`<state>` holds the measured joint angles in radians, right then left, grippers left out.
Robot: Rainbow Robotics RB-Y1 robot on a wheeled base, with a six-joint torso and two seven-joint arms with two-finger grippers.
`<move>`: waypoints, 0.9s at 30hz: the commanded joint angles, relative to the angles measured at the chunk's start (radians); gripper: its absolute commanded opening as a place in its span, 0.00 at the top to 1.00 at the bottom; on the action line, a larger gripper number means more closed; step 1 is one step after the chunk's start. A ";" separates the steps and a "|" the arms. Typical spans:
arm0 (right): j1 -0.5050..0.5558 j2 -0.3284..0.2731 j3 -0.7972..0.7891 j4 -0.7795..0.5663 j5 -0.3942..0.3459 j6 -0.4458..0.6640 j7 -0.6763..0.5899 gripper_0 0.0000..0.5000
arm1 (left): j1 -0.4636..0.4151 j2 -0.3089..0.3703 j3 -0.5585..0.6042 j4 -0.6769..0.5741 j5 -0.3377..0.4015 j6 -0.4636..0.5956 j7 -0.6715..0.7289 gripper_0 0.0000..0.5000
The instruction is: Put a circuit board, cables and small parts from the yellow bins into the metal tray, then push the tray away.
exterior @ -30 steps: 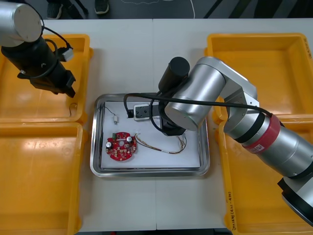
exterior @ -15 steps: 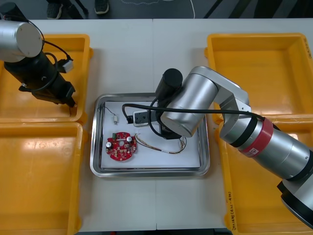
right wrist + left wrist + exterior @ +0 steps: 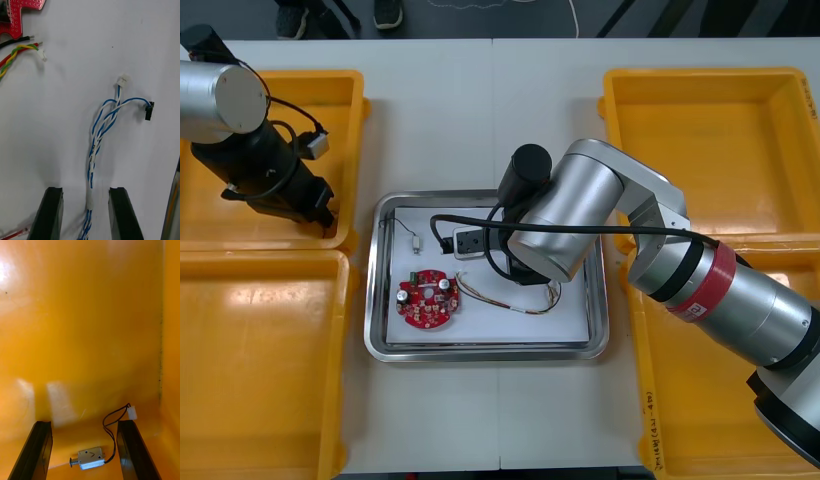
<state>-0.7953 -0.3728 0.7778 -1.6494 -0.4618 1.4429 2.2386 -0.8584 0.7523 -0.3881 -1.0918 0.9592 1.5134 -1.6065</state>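
The metal tray (image 3: 480, 352), white inside, holds a round red circuit board (image 3: 427, 298), a red and yellow cable (image 3: 515, 303), a black cable (image 3: 442, 222) and a small metal part (image 3: 414, 240). My right arm (image 3: 570, 220) hangs over the tray. My right gripper (image 3: 85, 189) is open, and a twisted blue and white cable (image 3: 101, 131) lies loose on the tray floor between its fingers. My left gripper (image 3: 320, 213) is low in the far left yellow bin (image 3: 220, 215). It is open, with a small metal part (image 3: 88, 458) and its black lead lying between the fingers.
A near left yellow bin (image 3: 260, 360) and two yellow bins on the right (image 3: 710, 140) (image 3: 700, 400) flank the tray. The bin wall (image 3: 170, 352) rises close beside one left finger. Bare table lies beyond the tray.
My right gripper has opened and let go of the blue and white cable, after the arm came down slightly over the tray. My left gripper has dropped toward the bin's near corner.
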 commanded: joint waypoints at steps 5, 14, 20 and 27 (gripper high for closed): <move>-0.041 0.022 -0.006 -0.024 0.011 0.002 0.036 0.08 | 0.024 0.025 0.009 -0.027 -0.031 -0.032 -0.036 0.00; -0.051 0.022 -0.083 -0.086 -0.003 0.106 0.027 0.08 | 0.024 -0.002 0.011 -0.027 -0.128 -0.044 -0.033 0.00; -0.050 0.020 -0.173 -0.164 -0.017 0.232 0.010 0.08 | 0.024 -0.002 0.011 -0.027 -0.140 -0.056 -0.030 0.00; -0.048 0.009 -0.267 -0.270 -0.051 0.392 -0.106 0.08 | 0.024 -0.004 0.011 -0.027 -0.148 -0.073 -0.029 1.00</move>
<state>-0.8036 -0.3711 0.5681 -1.8399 -0.4915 1.7827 2.2329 -0.8502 0.7516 -0.3878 -1.1014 0.8293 1.4596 -1.6064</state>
